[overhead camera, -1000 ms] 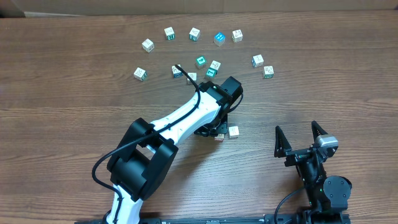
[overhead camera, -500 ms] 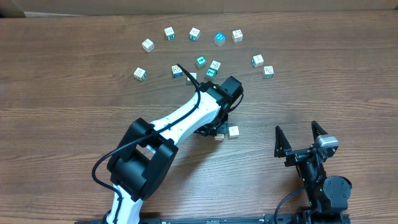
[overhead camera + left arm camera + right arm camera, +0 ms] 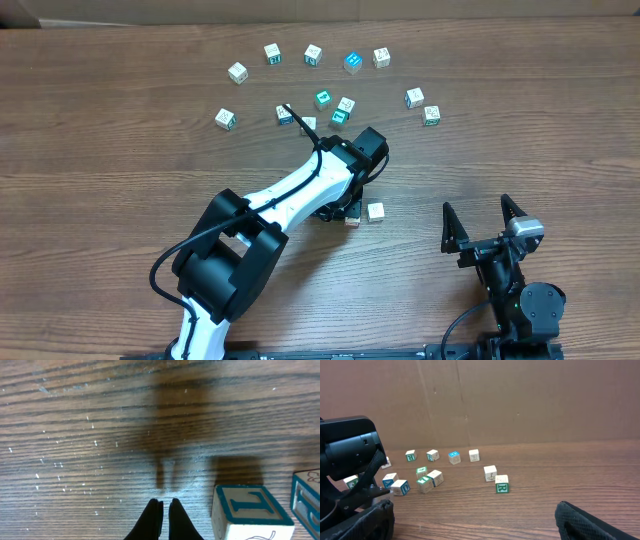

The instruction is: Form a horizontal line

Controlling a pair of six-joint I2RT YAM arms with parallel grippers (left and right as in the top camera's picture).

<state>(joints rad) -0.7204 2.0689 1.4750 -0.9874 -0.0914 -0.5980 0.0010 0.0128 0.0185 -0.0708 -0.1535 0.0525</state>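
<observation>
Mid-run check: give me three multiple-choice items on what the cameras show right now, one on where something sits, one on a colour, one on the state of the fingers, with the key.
1. In the left wrist view, where is the lettered block relative to the left fingers?
A. Clamped between them
B. On the table, to the right of them in the picture
C. Far off to the left of them

2. What colour is the letter on that block's top face?
A. Teal
B. Red
C. Yellow

3. How do the right fingers stand?
A. Shut on a block
B. Shut on nothing
C. Spread open, holding nothing

Key:
1 B: the block sits beside the closed fingertips, not between them.
2 A: the letter and its frame are teal on a pale face.
3 C: the overhead view shows the two fingers wide apart with only bare wood between them.
</observation>
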